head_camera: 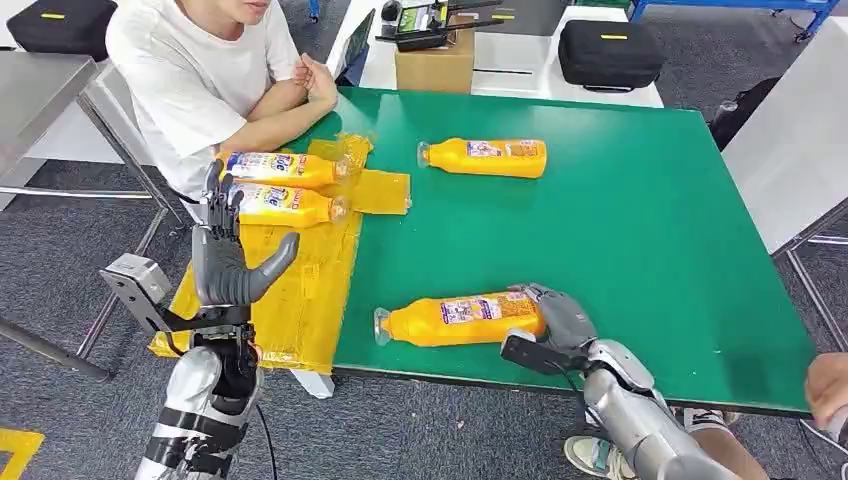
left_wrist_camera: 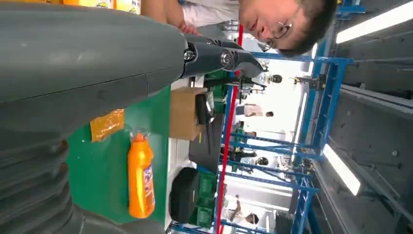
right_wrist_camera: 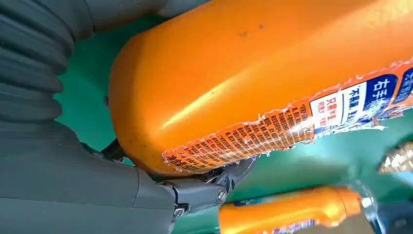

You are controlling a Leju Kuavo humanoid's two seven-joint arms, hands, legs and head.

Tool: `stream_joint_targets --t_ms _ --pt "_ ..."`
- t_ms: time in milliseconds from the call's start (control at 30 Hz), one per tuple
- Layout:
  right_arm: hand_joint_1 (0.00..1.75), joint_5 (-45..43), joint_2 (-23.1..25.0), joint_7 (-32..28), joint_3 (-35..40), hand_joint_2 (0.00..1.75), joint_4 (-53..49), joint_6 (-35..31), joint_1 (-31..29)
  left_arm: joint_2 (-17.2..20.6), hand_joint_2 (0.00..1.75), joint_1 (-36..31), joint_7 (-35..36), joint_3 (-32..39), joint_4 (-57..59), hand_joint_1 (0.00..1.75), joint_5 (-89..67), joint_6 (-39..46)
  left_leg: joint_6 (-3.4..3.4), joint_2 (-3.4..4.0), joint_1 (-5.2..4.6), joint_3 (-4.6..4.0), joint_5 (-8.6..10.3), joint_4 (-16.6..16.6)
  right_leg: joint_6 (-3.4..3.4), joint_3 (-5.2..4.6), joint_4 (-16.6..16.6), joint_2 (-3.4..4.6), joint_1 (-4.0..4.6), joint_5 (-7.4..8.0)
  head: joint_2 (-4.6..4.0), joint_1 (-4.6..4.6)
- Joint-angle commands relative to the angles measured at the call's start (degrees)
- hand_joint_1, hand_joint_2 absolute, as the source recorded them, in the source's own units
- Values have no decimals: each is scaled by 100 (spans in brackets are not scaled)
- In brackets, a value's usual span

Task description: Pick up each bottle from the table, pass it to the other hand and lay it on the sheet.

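Two orange bottles (head_camera: 275, 168) (head_camera: 285, 205) lie side by side on the yellow sheet (head_camera: 300, 300) at the table's left edge. A third orange bottle (head_camera: 482, 157) lies on the green table (head_camera: 620, 230) toward the back, and it also appears in the left wrist view (left_wrist_camera: 141, 175). The nearest bottle (head_camera: 455, 320) lies by the front edge, cap pointing left. My right hand (head_camera: 560, 320) grips its base, and up close the bottle (right_wrist_camera: 253, 83) sits between the thumb and fingers (right_wrist_camera: 204, 187). My left hand (head_camera: 235, 265) is raised over the sheet, fingers apart, holding nothing.
A person in a white shirt (head_camera: 190, 80) leans on the table's far left corner, arms close to the sheet. Another person's hand (head_camera: 830, 385) is at the right edge. A cardboard box (head_camera: 435, 65) and a black case (head_camera: 610, 50) stand behind the table.
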Motion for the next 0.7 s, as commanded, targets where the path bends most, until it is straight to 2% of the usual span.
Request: stream_joint_targets --t_ms 33,133,200,233,367,400,433,700 --pt "175 -657 188 -405 -858 175 -1419 -266 1120 144 175 118 -397 97 -28 0 -606 434 -9 -4 6 14 -7 -6 -12 18 -7 -8 7 -8 2 0" --pt "175 -1126 486 -625 -1371 175 -2357 -327 1558 91 175 268 -298 204 -41 0 -547 415 -7 4 3 -9 -5 -5 -9 -5 -2 3 4 -4 0 -2" --pt "175 -1112 495 -612 -1360 175 -2527 -303 1638 84 175 320 -321 215 -21 0 -527 406 -11 7 5 2 -13 -4 -16 5 -1 3 7 -12 0 2" --pt "175 -1411 613 -731 -1573 175 -2813 -244 1781 51 175 388 -311 244 -19 0 -504 420 -10 4 3 -13 -10 -1 -12 -8 4 3 4 -10 2 0" --pt "175 -1898 937 -924 -1895 175 -3768 -142 2232 37 175 880 -280 231 -119 0 -204 -51 -8 4 -2 -19 -11 -5 -10 -18 3 4 0 -12 2 0" --pt "175 -1899 947 -923 -1884 175 -3837 -137 2262 26 175 941 -292 236 -145 0 -200 -74 -9 5 1 -11 -16 -5 -13 -10 2 4 2 -16 2 -2" --pt "175 -2095 1030 -935 -1956 175 -4013 -128 2335 75 175 1079 -259 177 -235 0 -43 -451 -9 9 4 -14 -18 -2 -14 -12 2 8 6 -16 0 -2" --pt "175 -2537 1185 -935 -1932 175 -4413 -145 2484 34 175 1451 -148 45 -412 0 111 -1187 -7 -3 -1 -42 -8 -3 -9 -40 2 -1 -2 -9 2 -2"
